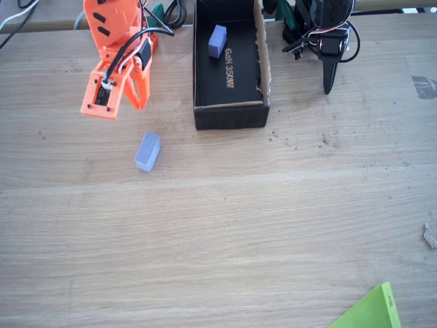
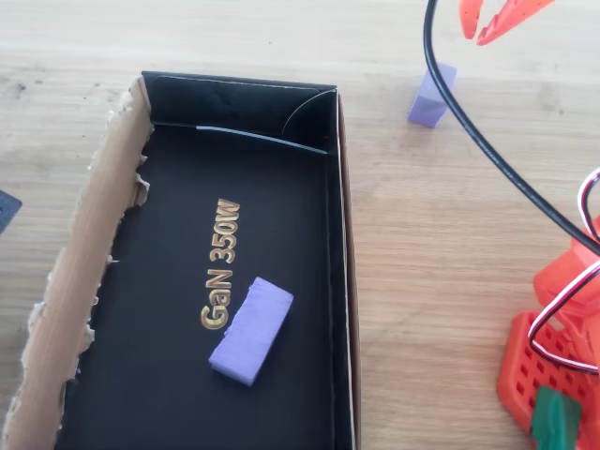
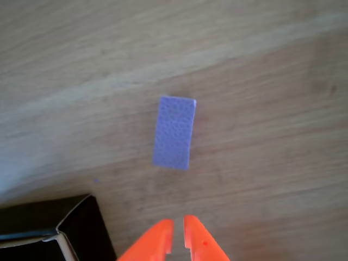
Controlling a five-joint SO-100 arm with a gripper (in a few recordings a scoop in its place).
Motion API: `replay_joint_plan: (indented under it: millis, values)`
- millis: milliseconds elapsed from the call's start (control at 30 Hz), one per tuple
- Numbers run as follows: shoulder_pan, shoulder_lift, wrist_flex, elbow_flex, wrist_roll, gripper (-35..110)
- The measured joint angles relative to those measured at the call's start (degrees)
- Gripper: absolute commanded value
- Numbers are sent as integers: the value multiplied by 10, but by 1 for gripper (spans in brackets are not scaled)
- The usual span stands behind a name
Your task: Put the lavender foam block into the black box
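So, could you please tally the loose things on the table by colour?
Lavender: 2, the lavender foam block on the wood and another lavender block in the box.
Black: 1, the black box.
Green: 1, a green sheet.
Total: 4.

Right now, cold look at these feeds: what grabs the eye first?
The bright orange two-finger gripper, which looks nearly closed and empty in the wrist view, hangs over the pale wooden table left of the oblong black cardboard box in the fixed view. One small lavender foam block lies on bare wood just below the gripper; a second lavender block rests inside the box beside the gold lettering.
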Motion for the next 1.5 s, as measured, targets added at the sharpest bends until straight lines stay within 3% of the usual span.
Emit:
replay_joint_plan:
  millis: [267, 533, 1500]
  values:
    - [0, 0, 0, 0, -16, 17]
    - [0, 0, -3, 0, -18, 21]
    - [20, -8, -29, 54, 40, 21]
